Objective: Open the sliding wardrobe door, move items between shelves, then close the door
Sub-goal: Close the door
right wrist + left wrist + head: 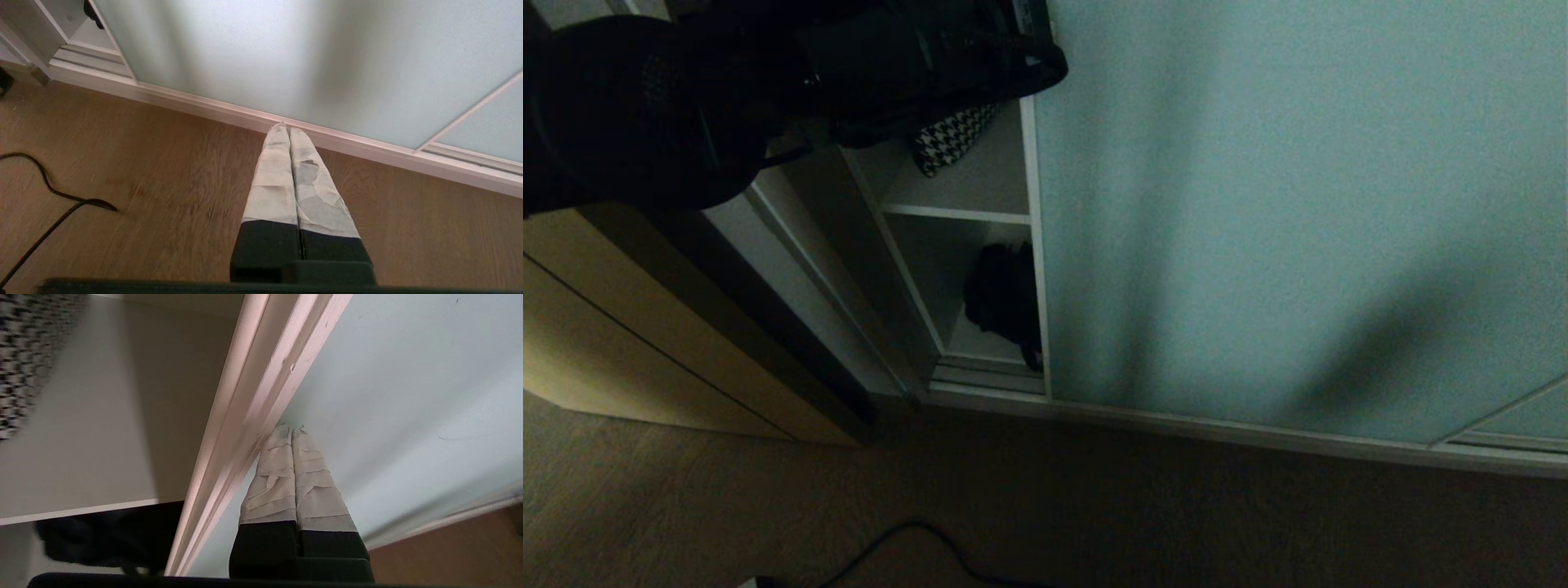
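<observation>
Wood-grain flooring [135, 175] runs up to the wardrobe's pale bottom track [1176, 425], and a black cable [49, 196] snakes across it well away from the cabinet. To the left in the head view stands a beige wooden cabinet front [629, 343]. Most of the wardrobe is covered by the sliding wardrobe door [1258, 212], a frosted pale teal-green panel in a slim silver-grey frame; only a narrow gap at its left edge stands uncovered, showing the shelves [956, 214] inside. On the upper shelf lies a black-and-white houndstooth item [952, 139], partly hidden by the arm. In the compartment below, a soft black fabric bag [1001, 298] rests near the bottom of the wardrobe, just beside the door's edge. The left gripper [292, 428] is raised at the level of the upper shelf, its taped fingers [278, 473] pressed together with nothing between them; their tips are at the frosted panel, right against the inner side of the door's vertical frame [253, 404]. From the head camera this arm shows only as a large dark shape [686, 98] across the top left. The right gripper [289, 128] hangs low over the floor, pointing toward the bottom track, its taped fingers likewise clenched on nothing.
</observation>
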Controlling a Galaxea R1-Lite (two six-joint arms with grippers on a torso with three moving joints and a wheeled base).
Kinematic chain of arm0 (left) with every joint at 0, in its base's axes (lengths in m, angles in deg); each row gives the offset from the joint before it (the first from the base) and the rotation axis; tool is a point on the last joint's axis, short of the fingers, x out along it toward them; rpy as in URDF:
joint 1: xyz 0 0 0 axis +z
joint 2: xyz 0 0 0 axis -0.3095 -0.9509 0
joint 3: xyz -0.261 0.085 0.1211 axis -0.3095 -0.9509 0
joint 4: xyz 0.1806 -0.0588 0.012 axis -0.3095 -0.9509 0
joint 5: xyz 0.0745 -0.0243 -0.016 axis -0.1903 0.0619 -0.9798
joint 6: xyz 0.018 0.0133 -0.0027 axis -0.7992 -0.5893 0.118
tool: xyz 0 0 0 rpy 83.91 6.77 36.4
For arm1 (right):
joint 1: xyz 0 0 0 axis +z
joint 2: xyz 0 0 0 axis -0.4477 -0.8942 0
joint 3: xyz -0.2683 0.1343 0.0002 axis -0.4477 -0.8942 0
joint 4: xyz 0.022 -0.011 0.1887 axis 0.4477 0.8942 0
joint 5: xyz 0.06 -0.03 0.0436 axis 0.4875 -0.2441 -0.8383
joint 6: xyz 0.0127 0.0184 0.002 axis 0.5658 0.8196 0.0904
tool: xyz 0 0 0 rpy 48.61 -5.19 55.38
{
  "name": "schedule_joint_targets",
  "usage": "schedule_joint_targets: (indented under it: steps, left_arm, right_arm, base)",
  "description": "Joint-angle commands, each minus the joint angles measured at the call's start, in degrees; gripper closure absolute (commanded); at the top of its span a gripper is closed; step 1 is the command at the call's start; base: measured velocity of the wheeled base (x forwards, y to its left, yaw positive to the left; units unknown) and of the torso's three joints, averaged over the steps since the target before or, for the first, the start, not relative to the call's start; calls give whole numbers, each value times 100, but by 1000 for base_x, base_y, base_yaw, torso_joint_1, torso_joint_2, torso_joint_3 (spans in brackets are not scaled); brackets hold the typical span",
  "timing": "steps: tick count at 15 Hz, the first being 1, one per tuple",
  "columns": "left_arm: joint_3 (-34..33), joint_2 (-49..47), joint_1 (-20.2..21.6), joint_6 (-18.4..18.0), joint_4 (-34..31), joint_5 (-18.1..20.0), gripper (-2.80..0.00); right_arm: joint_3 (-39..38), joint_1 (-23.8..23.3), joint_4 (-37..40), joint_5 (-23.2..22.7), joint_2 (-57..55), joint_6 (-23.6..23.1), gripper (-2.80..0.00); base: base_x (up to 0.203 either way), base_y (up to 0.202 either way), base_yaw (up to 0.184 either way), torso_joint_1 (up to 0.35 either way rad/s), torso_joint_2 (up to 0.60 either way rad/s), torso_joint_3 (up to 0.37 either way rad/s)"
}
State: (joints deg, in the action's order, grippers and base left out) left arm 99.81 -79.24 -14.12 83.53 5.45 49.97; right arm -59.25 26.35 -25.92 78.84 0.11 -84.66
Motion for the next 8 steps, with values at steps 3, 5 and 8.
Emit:
schedule_joint_targets:
  steps: [3,5,8]
  left_arm:
    - [-46,312,259,-9,47,-49,0]
    - [-197,523,415,-11,32,-99,0]
    - [-523,968,594,-4,9,-142,0]
  right_arm:
    - [0,-2,1,-5,1,-4,0]
    - [0,-2,1,-5,1,-4,0]
    - [0,-2,1,-5,1,-4,0]
  base:
    - [0,0,0,0,0,0]
    - [0,0,0,0,0,0]
    - [0,0,0,0,0,0]
